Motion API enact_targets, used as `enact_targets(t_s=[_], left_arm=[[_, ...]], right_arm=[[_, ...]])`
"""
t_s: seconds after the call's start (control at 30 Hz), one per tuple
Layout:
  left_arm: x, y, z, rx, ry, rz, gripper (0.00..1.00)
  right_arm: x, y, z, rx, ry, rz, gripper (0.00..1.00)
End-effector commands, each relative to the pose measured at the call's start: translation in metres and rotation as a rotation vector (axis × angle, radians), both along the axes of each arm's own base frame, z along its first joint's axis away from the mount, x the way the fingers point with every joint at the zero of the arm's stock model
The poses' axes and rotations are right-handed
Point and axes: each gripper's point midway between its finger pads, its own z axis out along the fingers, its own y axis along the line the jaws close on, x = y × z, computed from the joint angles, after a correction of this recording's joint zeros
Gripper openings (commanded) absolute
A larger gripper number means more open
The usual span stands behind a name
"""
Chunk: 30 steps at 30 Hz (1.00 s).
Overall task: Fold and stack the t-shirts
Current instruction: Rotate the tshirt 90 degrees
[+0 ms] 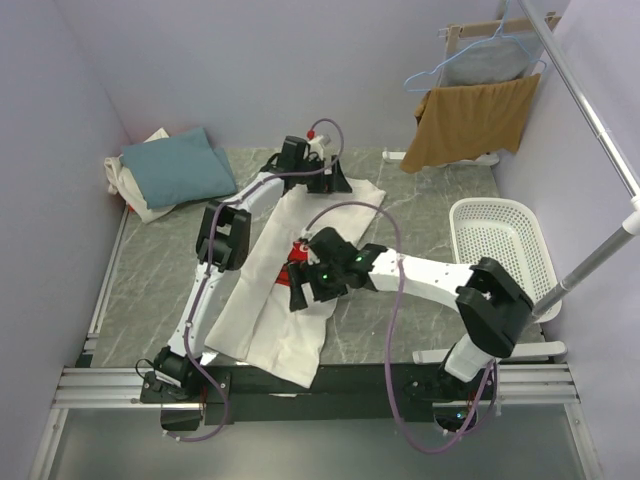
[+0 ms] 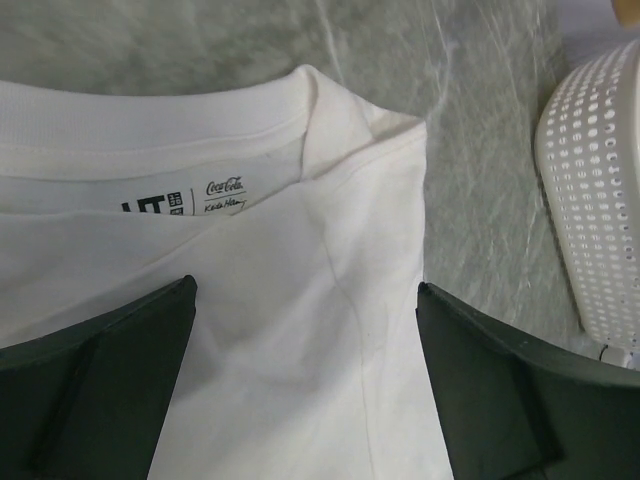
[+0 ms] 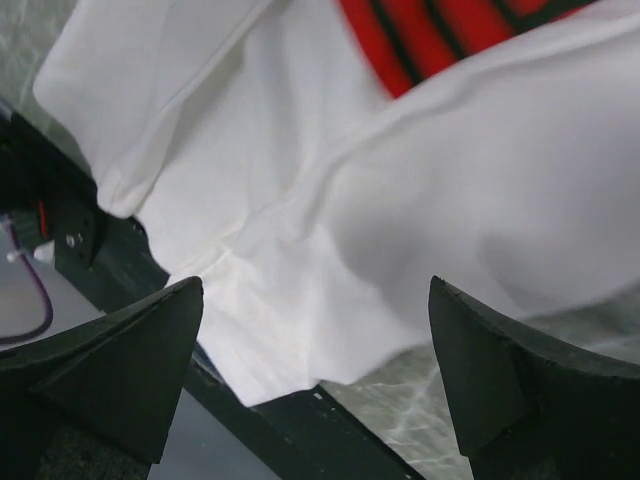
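Note:
The white t-shirt with a red chest print lies lengthwise on the grey table, partly folded. My left gripper is open over its far collar end. The left wrist view shows the collar and label between the open jaws. My right gripper is open over the shirt's middle. The right wrist view shows white cloth and the red print. A folded teal-blue t-shirt rests on an off-white one at the far left.
A white perforated basket stands at the right, also in the left wrist view. A tan cloth and a grey garment on a blue hanger hang at the back right. A metal pole crosses the right side. The black front rail runs under the shirt's edge.

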Motion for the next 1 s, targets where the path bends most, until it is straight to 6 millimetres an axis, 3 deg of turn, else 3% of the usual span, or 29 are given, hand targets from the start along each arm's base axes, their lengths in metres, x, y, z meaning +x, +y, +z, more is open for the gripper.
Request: enact_targets(t_s=[0.0, 0.1, 0.27, 0.3, 0.5, 0.77, 0.97], left_arm=[[0.019, 0.032, -0.031, 0.031, 0.043, 0.057, 0.99], [0.031, 0.039, -0.027, 0.017, 0.024, 0.086, 0.99], [0.055, 0.052, -0.018, -0.022, 0.002, 0.138, 0.99], [0.061, 0.053, -0.008, -0.042, -0.027, 0.143, 1.00], [0.085, 0.071, 0.006, -0.081, -0.059, 0.215, 0.99], [0.109, 0.098, 0.027, -0.131, -0.098, 0.298, 0.99], [0.121, 0.102, 0.049, -0.153, -0.155, 0.337, 0.99]], right_arm=[[-0.020, 0.040, 0.014, 0.077, 0.032, 0.088, 1.00], [-0.038, 0.051, 0.000, 0.051, 0.075, 0.110, 1.00], [-0.058, 0.044, -0.033, -0.063, 0.130, 0.094, 1.00], [-0.062, 0.038, -0.044, -0.094, 0.154, 0.076, 1.00], [-0.065, -0.010, -0.086, -0.313, 0.175, -0.048, 1.00], [-0.084, -0.076, -0.102, -0.491, 0.183, -0.133, 1.00], [-0.085, -0.091, -0.098, -0.508, 0.161, -0.144, 1.00]])
